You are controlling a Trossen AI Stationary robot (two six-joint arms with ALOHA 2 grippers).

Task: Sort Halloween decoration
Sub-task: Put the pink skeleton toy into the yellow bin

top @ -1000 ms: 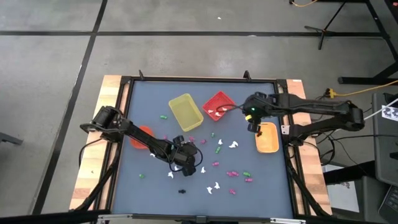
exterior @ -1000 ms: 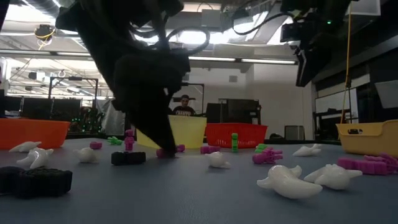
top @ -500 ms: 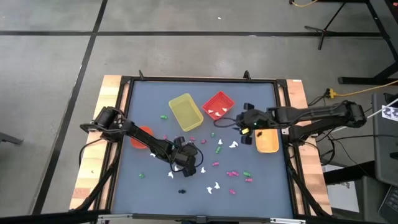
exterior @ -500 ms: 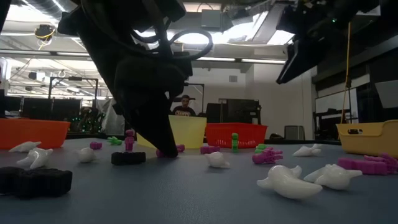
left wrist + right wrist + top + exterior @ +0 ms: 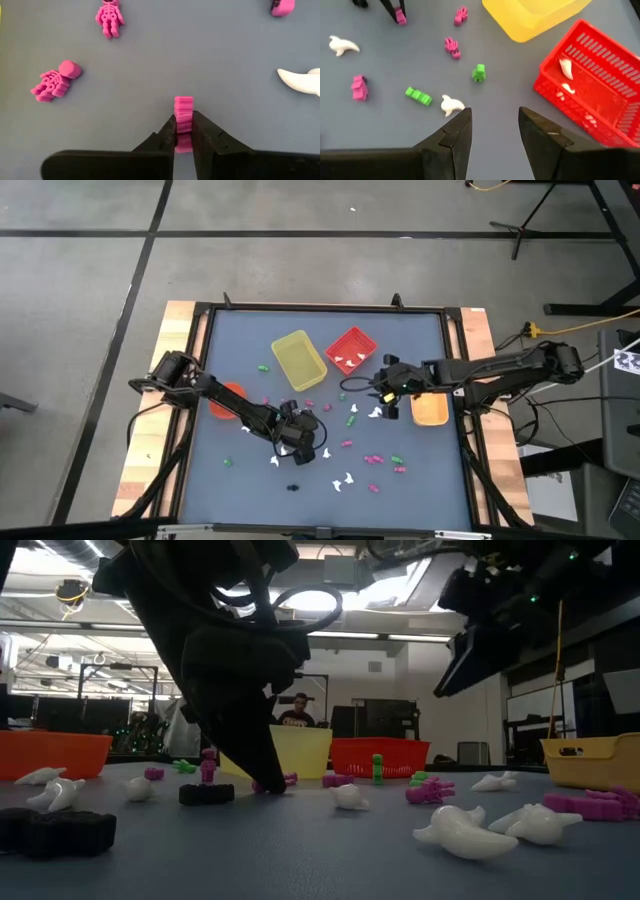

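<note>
Blue surface (image 5: 240, 340): yellow bin (image 5: 298, 360), red bin (image 5: 351, 349), orange tray (image 5: 431, 409); scattered trinkets (image 5: 373, 459); left gripper (image 5: 291, 444) low among them, right gripper (image 5: 385, 385) near red bin

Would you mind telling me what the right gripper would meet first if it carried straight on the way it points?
Probably the white trinket just ahead of the open right gripper, though depth is hard to judge.

The lower end of the pink trinket (image 5: 183, 120) you see pinched in the left gripper (image 5: 183, 134) shows between the fingers; beyond it, another pink piece (image 5: 281, 6) is cut off by the edge.
</note>
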